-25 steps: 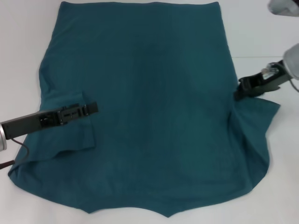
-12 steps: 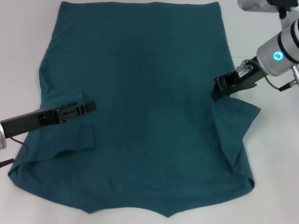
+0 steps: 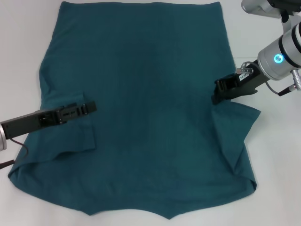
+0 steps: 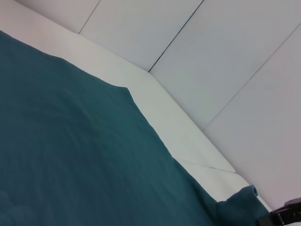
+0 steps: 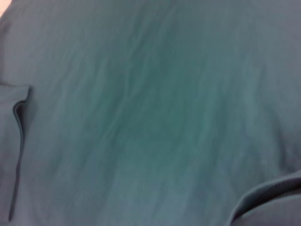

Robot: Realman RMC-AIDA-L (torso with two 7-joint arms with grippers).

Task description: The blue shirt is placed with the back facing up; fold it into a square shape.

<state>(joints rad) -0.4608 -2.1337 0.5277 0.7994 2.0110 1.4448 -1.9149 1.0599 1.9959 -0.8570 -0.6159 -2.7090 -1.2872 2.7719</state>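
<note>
The blue shirt (image 3: 146, 94) lies spread on the white table, plain back up, hem at the far side. My left gripper (image 3: 91, 107) hangs above the shirt's left sleeve (image 3: 70, 134), which is folded inward over the body; its thin fingers are open above the cloth. My right gripper (image 3: 217, 93) is shut on the right sleeve (image 3: 237, 122), holding its edge lifted over the shirt's right side. In the left wrist view the shirt (image 4: 70, 155) fills the frame's lower part. The right wrist view shows only the shirt (image 5: 155, 113).
White table (image 3: 19, 47) surrounds the shirt on all sides. Pale wall panels (image 4: 225, 56) rise behind the table's far edge. The right arm's silver body (image 3: 282, 56) with a blue light hangs over the table's right side.
My right gripper has carried the right sleeve inward to the left, over the shirt's side, and the sleeve's outer flap now lies narrower. The left gripper has stayed still.
</note>
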